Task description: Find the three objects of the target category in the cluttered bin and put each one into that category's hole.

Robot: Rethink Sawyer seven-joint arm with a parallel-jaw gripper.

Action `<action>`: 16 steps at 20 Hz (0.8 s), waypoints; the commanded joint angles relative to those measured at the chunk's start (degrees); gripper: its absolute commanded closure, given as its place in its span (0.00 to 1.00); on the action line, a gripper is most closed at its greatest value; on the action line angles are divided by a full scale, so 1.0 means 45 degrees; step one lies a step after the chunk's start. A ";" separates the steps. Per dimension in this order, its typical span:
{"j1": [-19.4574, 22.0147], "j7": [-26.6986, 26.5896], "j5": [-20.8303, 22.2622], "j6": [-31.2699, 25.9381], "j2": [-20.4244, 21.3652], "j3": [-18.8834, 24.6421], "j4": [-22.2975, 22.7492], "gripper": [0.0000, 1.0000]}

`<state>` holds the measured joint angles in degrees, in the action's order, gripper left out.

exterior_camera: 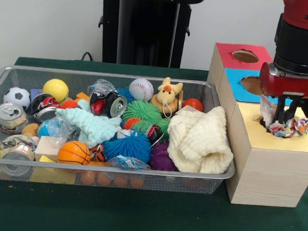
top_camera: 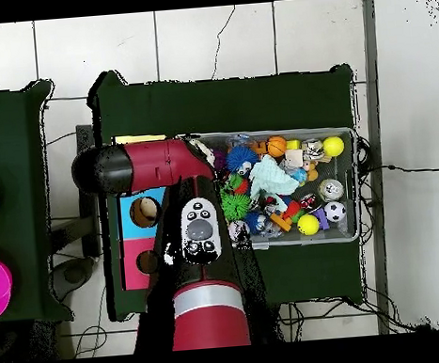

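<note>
Hand (exterior_camera: 283, 120) grips unreadable patterned wrapper (exterior_camera: 293, 127) at yellow hole (exterior_camera: 275, 125).

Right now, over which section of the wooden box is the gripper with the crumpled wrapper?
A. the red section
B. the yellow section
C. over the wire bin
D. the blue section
B: in the front view the gripper hangs over the hole of the yellow section, with the crumpled wrapper at that hole; the red section and the blue section lie behind it.

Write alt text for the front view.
The end effector lowers a crumpled colourful wrapper into the yellow hole of a wooden box. Left of it, a wire bin holds balls, cans and a cream cloth.
</note>
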<state>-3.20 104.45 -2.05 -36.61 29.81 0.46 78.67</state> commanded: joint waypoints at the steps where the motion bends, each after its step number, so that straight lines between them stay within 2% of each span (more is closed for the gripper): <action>1: -0.0176 0.1207 -0.0011 0.0306 -0.0885 0.1112 -0.0084 1.00; 4: -0.0216 0.1271 0.0149 0.0321 -0.1170 0.0857 -0.0428 1.00; 8: -0.0514 0.1334 0.0914 0.0733 -0.1344 -0.0094 -0.0942 1.00; 12: -0.0806 0.1518 0.1558 0.1442 -0.1309 -0.0864 -0.0923 1.00; 16: -0.0793 0.1586 0.1610 0.1792 -0.1355 -0.0898 -0.0705 1.00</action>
<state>-6.67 104.45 2.07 -32.95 26.61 -3.21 75.50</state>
